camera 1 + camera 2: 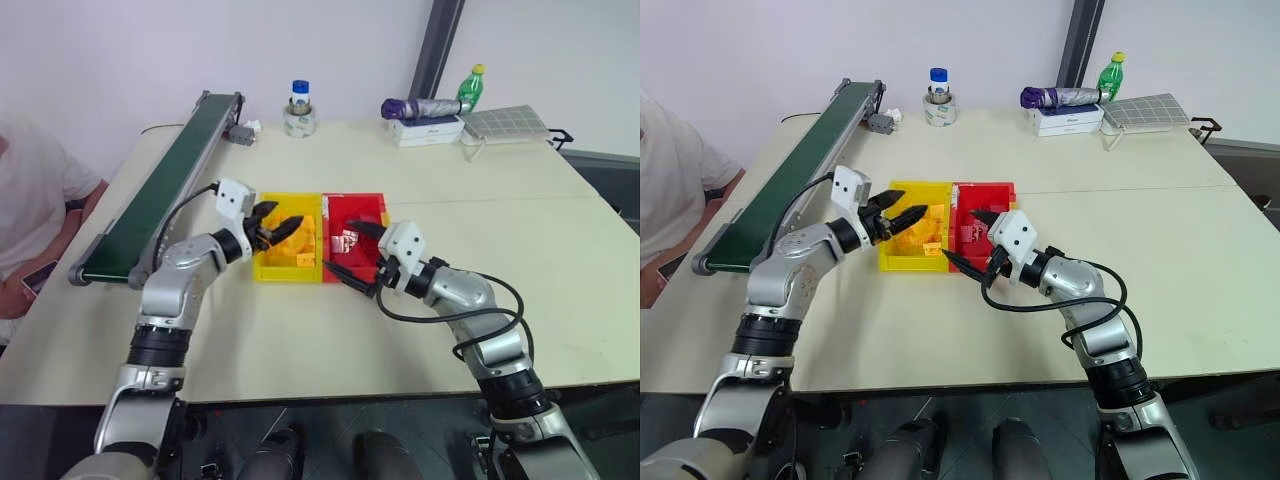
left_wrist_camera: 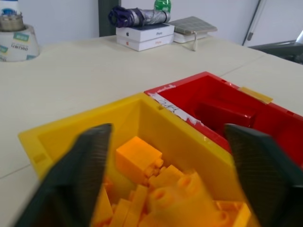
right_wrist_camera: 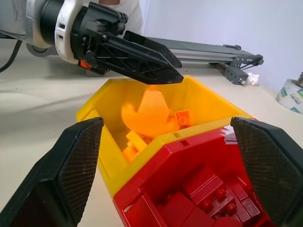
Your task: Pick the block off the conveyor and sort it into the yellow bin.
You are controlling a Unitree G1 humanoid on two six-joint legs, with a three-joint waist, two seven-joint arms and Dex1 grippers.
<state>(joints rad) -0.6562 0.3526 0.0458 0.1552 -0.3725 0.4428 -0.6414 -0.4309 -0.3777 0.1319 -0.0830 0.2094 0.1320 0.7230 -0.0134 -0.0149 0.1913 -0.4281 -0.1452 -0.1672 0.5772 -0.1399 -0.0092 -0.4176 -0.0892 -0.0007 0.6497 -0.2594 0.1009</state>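
Just below the left gripper (image 3: 142,56), the block (image 3: 150,112) shows as a blurred yellow-orange shape in mid-air over the yellow bin (image 1: 262,268), with nothing gripping it. That gripper reaches level over the bin's near-left corner, its two black fingers spread wide apart and empty. Beneath it the bin already holds a heap of other yellow-orange bricks (image 2: 156,189).

Touching the yellow bin's right wall stands the red bin (image 1: 378,205), filled with red bricks (image 3: 199,196). The right gripper (image 1: 355,255) hangs level at the red bin's near edge, pointing towards the bins, jaws wide open and holding nothing.

Left of both bins, the conveyor (image 1: 165,175) runs along the table edge from near to far, its dark green belt bare, with the small grey motor (image 1: 240,133) at the far end. A person in a white top (image 1: 30,190) sits beside its near end.

Across the far side of the cream table (image 1: 500,300) lie a roll of tape with a small bottle (image 1: 300,110) inside it, white boxes (image 1: 428,130) under a folded purple umbrella (image 1: 420,107), and a green bottle (image 1: 470,88).
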